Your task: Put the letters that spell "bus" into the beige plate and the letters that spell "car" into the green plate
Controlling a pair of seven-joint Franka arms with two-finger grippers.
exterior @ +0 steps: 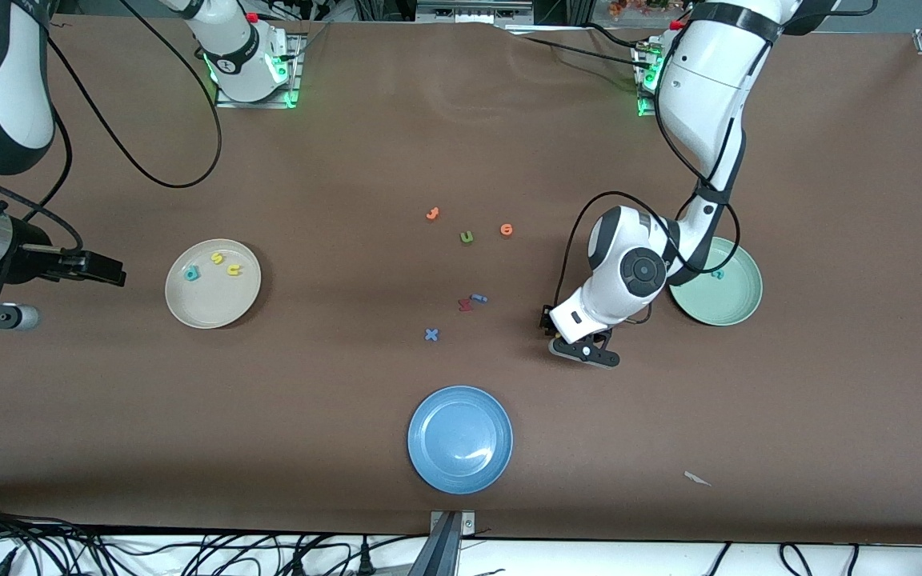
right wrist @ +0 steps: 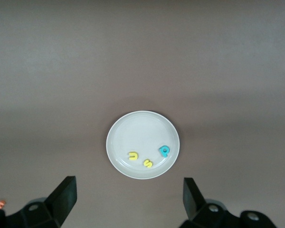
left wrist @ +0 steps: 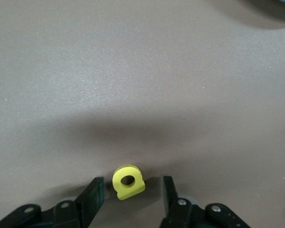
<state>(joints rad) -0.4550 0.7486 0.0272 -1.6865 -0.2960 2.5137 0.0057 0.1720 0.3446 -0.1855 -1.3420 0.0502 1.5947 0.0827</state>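
A yellow "a" [left wrist: 128,181] lies flat on the brown table between the fingers of my left gripper [left wrist: 133,179], which stands open with a gap on each side of the letter. That gripper [exterior: 585,348] is low over the table beside the green plate [exterior: 729,308], and the hand hides the "a" in the front view. A teal letter [exterior: 717,274] lies in the green plate. The beige plate [exterior: 213,310] holds the teal "p" [exterior: 192,274], yellow "s" [exterior: 217,258] and yellow "u" [exterior: 233,270]. A light blue "r" [exterior: 479,298] lies mid-table. My right gripper [exterior: 105,270] waits open beside the beige plate [right wrist: 142,128].
Loose mid-table letters: two orange ones [exterior: 432,214] [exterior: 507,230], an olive "u" [exterior: 467,237], a red one [exterior: 465,305] touching the "r", and a blue "x" [exterior: 431,335]. A blue plate [exterior: 459,438] sits nearest the front camera. A paper scrap [exterior: 697,478] lies toward the left arm's end.
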